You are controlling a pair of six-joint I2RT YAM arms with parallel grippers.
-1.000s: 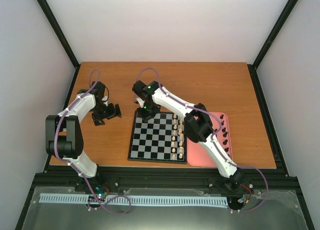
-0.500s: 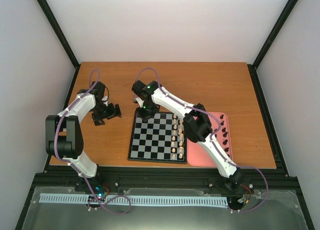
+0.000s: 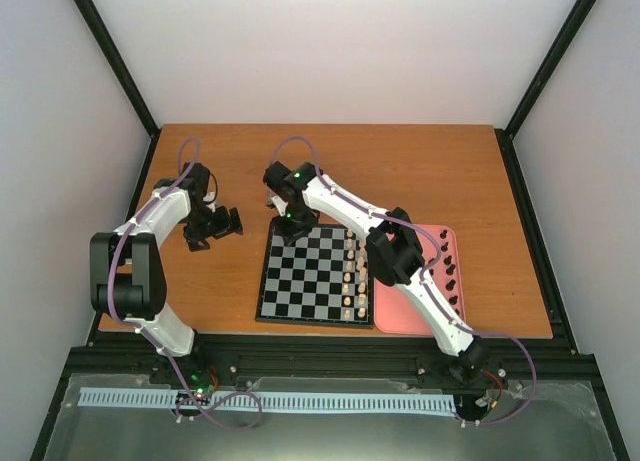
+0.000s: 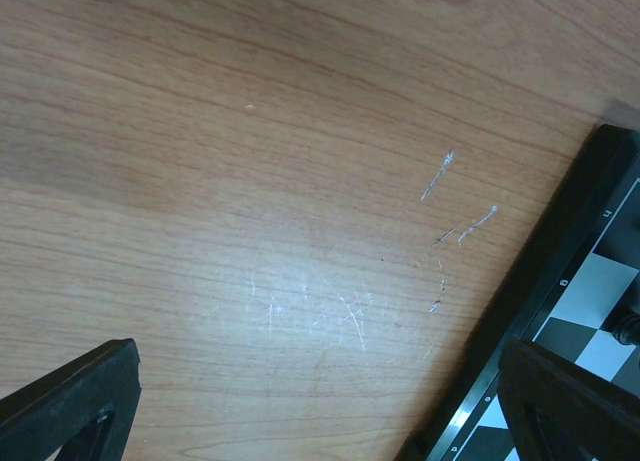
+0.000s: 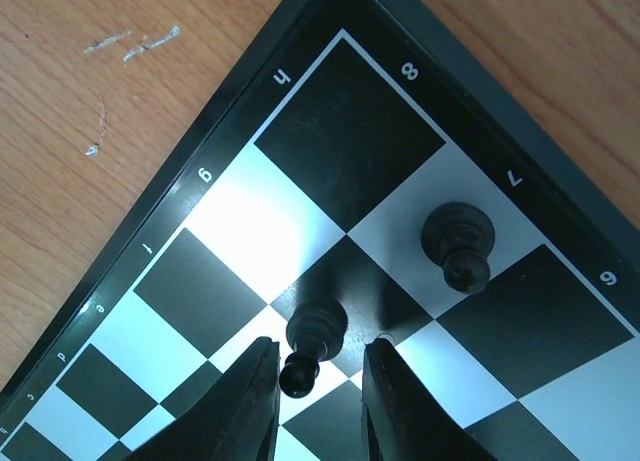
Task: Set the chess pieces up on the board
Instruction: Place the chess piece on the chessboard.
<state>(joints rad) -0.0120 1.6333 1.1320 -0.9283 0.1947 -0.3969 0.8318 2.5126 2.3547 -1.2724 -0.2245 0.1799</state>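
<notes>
The board (image 3: 300,293) lies in the middle of the table. My right gripper (image 3: 289,227) hovers low over its far left corner. In the right wrist view its fingers (image 5: 250,401) stand apart on either side of a black pawn (image 5: 312,336) that stands on the board (image 5: 330,141) close to the left finger; the gripper (image 5: 320,386) is open. A second black pawn (image 5: 458,239) stands one square away. More black pieces (image 3: 450,271) lie in the pink tray. My left gripper (image 3: 215,229) is open and empty over bare wood left of the board (image 4: 570,281).
A pink tray (image 3: 400,319) sits against the board's right side. Cream-white pieces (image 3: 352,276) stand in rows along the board's right edge. The right arm stretches diagonally over the board's far right part. Black frame posts stand at the table's corners.
</notes>
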